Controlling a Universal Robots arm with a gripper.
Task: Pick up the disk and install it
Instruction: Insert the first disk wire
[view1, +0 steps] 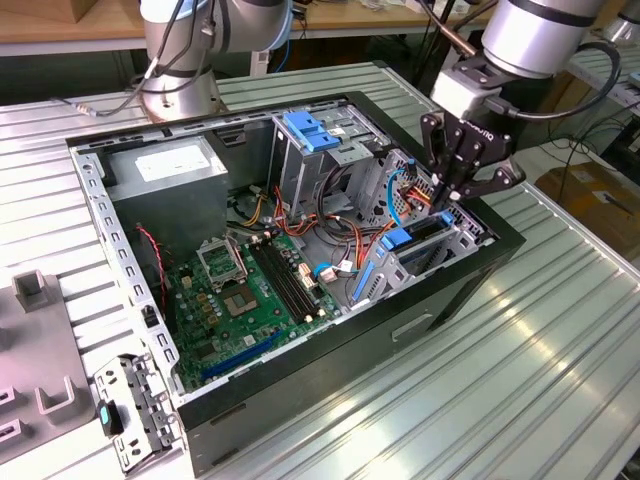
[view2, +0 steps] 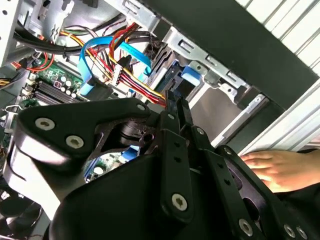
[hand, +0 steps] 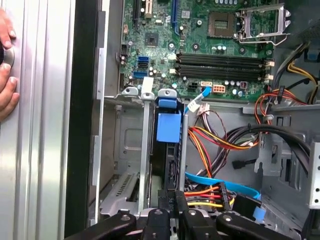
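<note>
Seating one disk (hand: 168, 131), claw (hand: 172, 202) closed.

A: Where does the computer case (view1: 470, 275) lie?
B: It lies open on the table (view1: 560, 340). The motherboard (view1: 250, 290) is inside it, toward the exterior view's left.
A: And the disk (view1: 415, 240)?
B: It stands in the drive bay, toward the exterior view's right. The gripper (view1: 447, 196) is just above it. The power supply (view1: 165, 165) sits in the far corner.
</note>
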